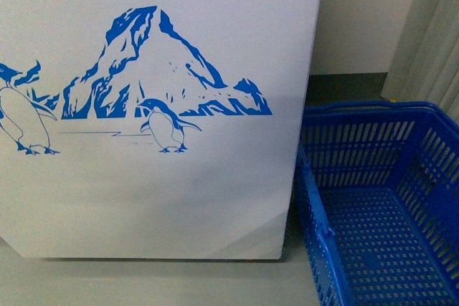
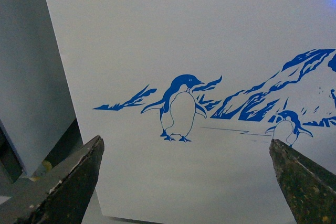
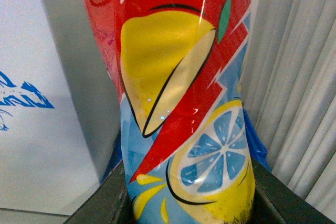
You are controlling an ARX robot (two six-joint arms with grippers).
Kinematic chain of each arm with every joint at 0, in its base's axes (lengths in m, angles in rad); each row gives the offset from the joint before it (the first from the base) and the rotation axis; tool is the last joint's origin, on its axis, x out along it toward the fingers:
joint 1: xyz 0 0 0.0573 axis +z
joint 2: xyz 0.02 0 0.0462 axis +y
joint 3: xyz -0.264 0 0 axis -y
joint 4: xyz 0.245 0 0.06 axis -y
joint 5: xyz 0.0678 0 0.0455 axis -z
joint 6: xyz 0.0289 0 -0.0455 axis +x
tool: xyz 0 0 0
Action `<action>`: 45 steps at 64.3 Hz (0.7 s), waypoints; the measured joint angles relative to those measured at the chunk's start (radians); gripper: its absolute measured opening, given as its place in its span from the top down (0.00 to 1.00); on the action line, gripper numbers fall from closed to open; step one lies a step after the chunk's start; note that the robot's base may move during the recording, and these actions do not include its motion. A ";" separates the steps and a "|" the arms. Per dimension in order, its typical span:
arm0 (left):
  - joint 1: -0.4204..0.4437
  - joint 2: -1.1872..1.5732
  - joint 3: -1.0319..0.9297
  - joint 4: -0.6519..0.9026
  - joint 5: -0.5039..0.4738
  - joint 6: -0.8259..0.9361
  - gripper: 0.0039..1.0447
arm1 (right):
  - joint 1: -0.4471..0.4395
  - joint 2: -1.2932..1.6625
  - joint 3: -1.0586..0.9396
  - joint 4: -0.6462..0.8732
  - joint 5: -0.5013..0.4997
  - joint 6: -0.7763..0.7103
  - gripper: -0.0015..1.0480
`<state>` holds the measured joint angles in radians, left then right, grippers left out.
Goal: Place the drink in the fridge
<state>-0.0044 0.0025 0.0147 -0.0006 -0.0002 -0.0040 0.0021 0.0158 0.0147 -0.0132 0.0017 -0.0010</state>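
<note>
Right wrist view: drink (image 3: 184, 108) stands between both fingers (image 3: 102, 205), touching each.

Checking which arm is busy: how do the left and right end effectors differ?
The left end effector is open and empty, fingers wide apart before the fridge; the right end effector is shut on the drink. The left wrist view shows penguins; the drink fills the right wrist view. Both have dark fingers.

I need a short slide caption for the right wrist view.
Right gripper holds the drink by its colourful label, near the white fridge.
</note>
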 joint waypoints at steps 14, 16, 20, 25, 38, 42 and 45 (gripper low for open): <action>0.000 0.000 0.000 0.000 0.000 0.000 0.08 | 0.000 0.000 0.000 0.000 0.000 0.000 0.60; 0.000 0.000 0.000 0.000 0.000 0.000 0.08 | 0.000 0.000 0.000 0.000 0.000 0.000 0.60; 0.000 0.000 0.000 0.000 0.000 0.000 0.08 | 0.000 0.000 0.000 0.000 0.000 0.000 0.60; 0.000 0.000 0.000 0.000 0.000 0.000 0.08 | 0.000 0.000 0.000 0.000 0.000 0.000 0.60; 0.000 0.000 0.000 0.000 0.000 0.000 0.08 | 0.000 0.000 0.000 0.000 0.000 0.000 0.60; 0.000 0.000 0.000 0.000 0.000 0.000 0.08 | 0.000 0.000 0.000 0.000 0.000 0.000 0.60; 0.000 0.000 0.000 0.000 0.000 0.000 0.08 | 0.000 0.000 0.000 0.000 0.000 0.000 0.60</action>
<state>-0.0044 0.0025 0.0147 -0.0006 -0.0002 -0.0040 0.0021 0.0158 0.0147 -0.0132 0.0017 -0.0010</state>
